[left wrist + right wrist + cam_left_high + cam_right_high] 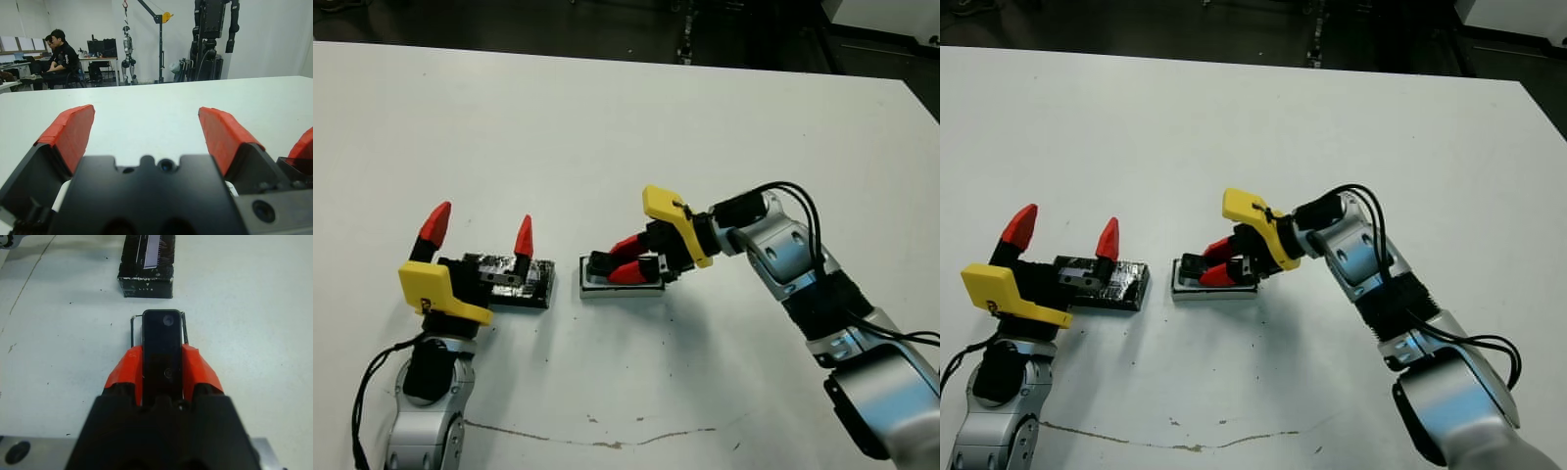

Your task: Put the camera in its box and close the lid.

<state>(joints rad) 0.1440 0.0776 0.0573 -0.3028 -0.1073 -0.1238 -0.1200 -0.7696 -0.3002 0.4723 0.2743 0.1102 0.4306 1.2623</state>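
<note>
Camera (162, 350) pinched by right fingers (198, 369) over box (621, 287).

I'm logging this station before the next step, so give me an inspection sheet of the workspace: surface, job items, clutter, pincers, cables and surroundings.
Surface: white table, with a thin brownish mark near the front edge and a few dark specks.
Camera: black bar, held between the right pincer's fingers over the box.
Box: white tray at table centre, mostly hidden under the camera.
Lid: glossy black block, off the box, lying beside it at the left pincer.
Clutter: nothing seen.
Left pincer: open, holding nothing, fingers pointing forward.
Right pincer: shut on the camera.
Cables: black cables loop along the right arm; another at the left arm.
Surroundings: people seated at desks, a crane frame and equipment beyond the table.
</note>
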